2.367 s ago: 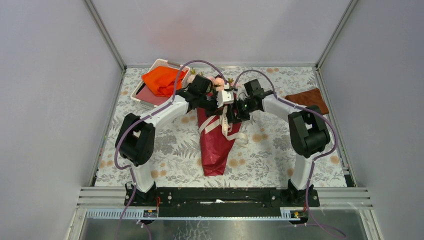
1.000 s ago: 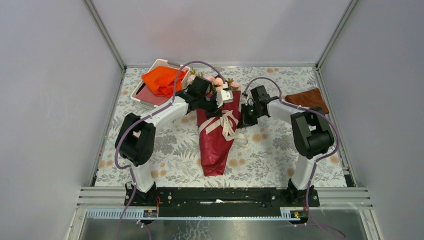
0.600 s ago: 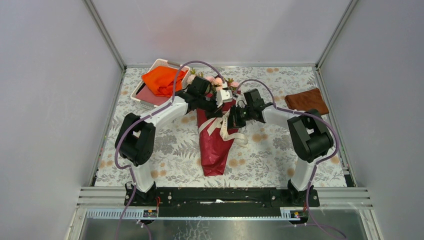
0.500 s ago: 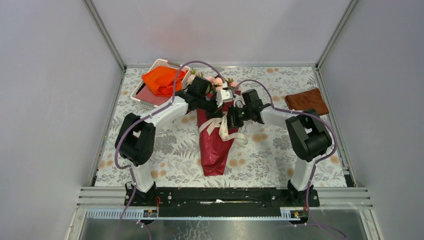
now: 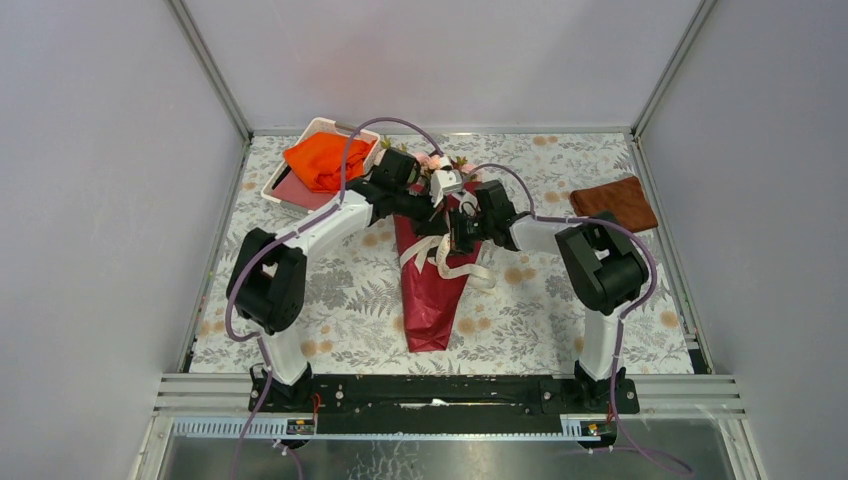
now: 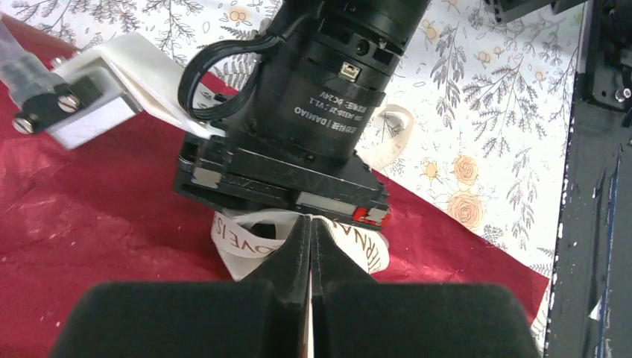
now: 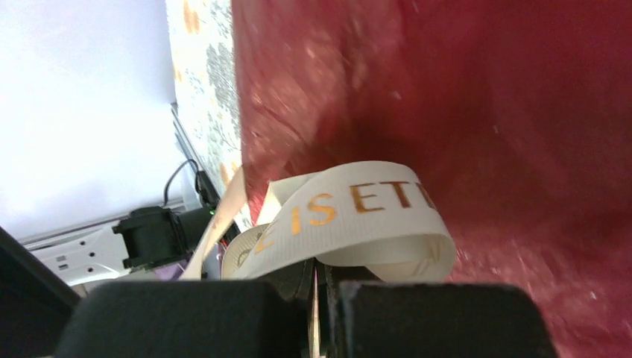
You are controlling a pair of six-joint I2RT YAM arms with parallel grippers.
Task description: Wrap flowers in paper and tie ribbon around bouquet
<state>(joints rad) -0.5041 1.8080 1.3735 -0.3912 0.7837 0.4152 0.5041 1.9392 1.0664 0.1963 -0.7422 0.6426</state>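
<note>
- Top external: bouquet (image 5: 430, 255) lies flat on the floral-print table (image 5: 330, 300), mid-table, long axis running 12 to 6 o'clock.
- Paper (image 5: 428, 300): dark red, crinkly, rolled into a cone. The point is at the 6 o'clock end and the wide mouth at 12.
- Flowers (image 5: 436, 162): pale pink heads and green leaves show at the 12 o'clock mouth of the cone. Stems are hidden inside.
- Ribbon (image 5: 470, 272): cream, crossing the upper half of the cone, with loose loops and tails spilling off the cone's 3 o'clock edge onto the table.
- Left wrist: left gripper (image 6: 309, 227) has its fingers pressed together, tips at a lettered band of ribbon over the red paper. The band bends in at the tips and appears pinched there. The right arm's wrist (image 6: 320, 112), black, sits just beyond, at 12 o'clock.
- Right wrist: right gripper (image 7: 316, 272) also has its fingers pressed together. A gold-lettered ribbon loop rests right on the tips against the paper; I cannot tell whether any fold is caught between them.
- White tray (image 5: 318, 122) with an orange cloth (image 5: 322, 160) sits at 10 o'clock of the bouquet.
- Brown cloth (image 5: 613, 203) lies at 3 o'clock, well apart.
</note>
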